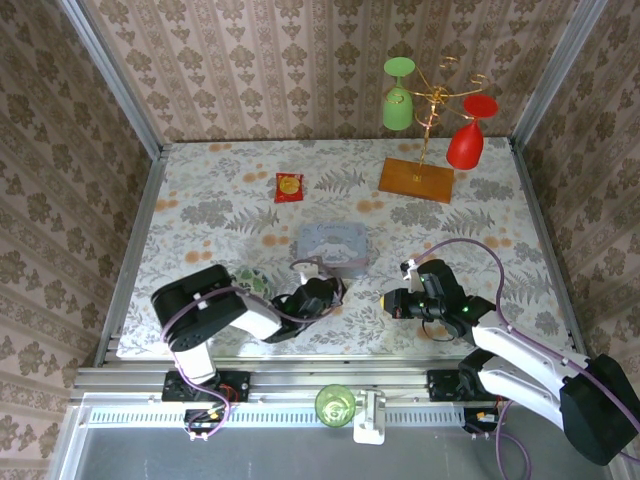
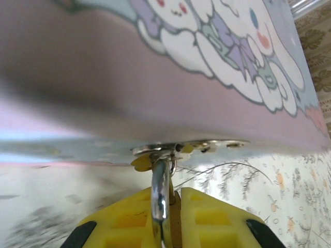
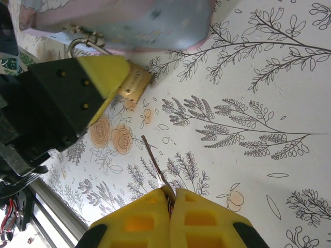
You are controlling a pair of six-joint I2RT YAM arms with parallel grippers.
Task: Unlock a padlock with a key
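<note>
Mid-task: both pieces are gripped, but the key is not in the lock yet.

Left tool [image 1: 322, 292], lower centre of the top view, sits right at the front edge of the pale blue tin [image 1: 332, 245]. It is clenched on the padlock [image 3: 133, 85]. In the left wrist view the yellow pads sit on either side of the silvery shackle [image 2: 160, 194], which runs up into the tin's hasp [image 2: 181, 149]. In the right wrist view the brass body pokes out from under the left tool's finger, upper left of the frame, tilted. The shackle loop is hooked through the hasp above it.

Right tool [image 3: 169, 199], bottom centre of its own view, is clamped on the key [image 3: 154, 161]. The slim blade sticks up from between the pads, pointing toward the padlock. The tip is near the brass body but apart from it, with bare floral desk [image 3: 248, 103] showing between them.

Done: padlock steadied, key picked up and aimed roughly the right way.

Left:
- close the gap
- line the blade up with the keyhole, which I can't make out here
- insert the key
- turn it
- pop the shackle

The shackle looks seated, so I judge it locked. I'd put it at roughly the halfway mark, with the fiddly alignment to come.
</note>
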